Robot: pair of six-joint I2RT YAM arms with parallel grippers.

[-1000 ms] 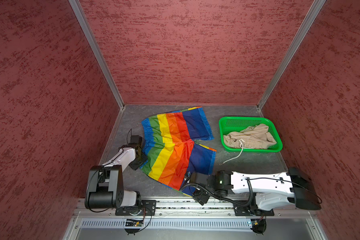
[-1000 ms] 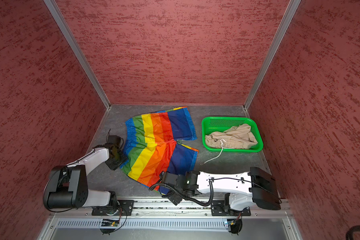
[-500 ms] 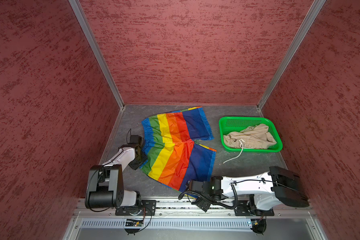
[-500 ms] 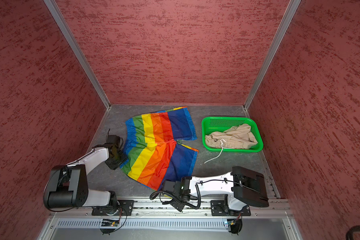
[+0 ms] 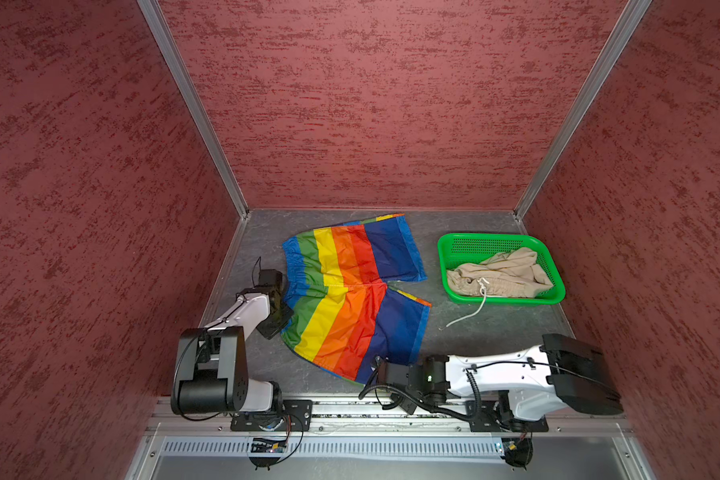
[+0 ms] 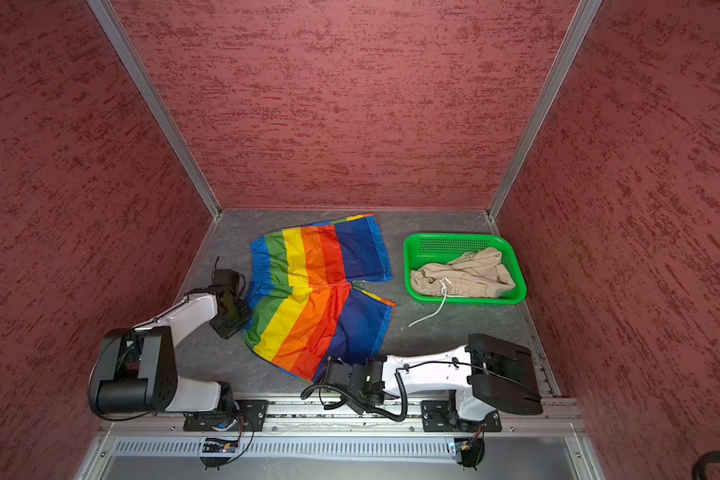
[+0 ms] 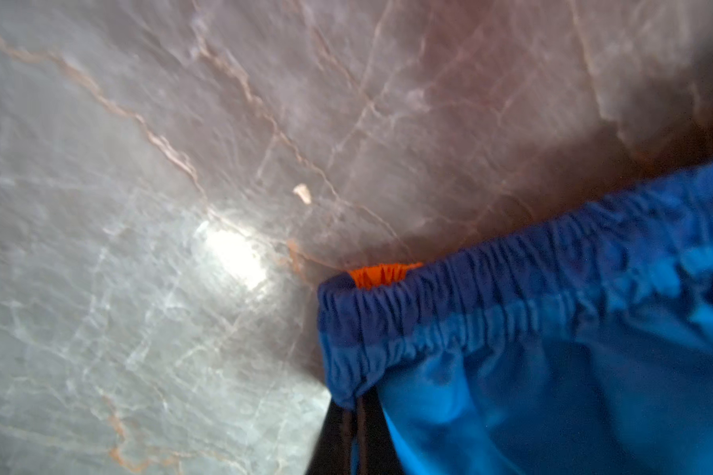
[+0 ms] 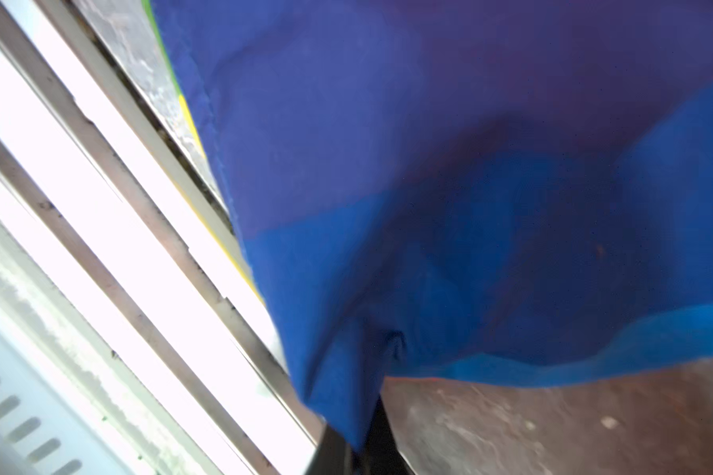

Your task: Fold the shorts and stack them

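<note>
While the big grey bench (image 5: 495,332) held everything, the first fold looked like it was just starting. The rainbow shorts (image 5: 350,303) lay spread flat in the middle of the bench, with the waist toward the left edge and one leg reaching the front edge. The green basket (image 5: 487,237) stood near the back right corner, and the beige shorts (image 5: 504,272) sat bunched up inside it, not yet folded. The left gripper (image 5: 281,320) was pinched tight on the front end of the waistband (image 7: 511,296). The right gripper (image 5: 377,365) was pinched tight on a blue corner of the front leg (image 5: 395,332). Next, I think both should lift together and lay the front half over the back half, edges matching. A white string (image 5: 470,316) hung from the basket onto the bench.
</note>
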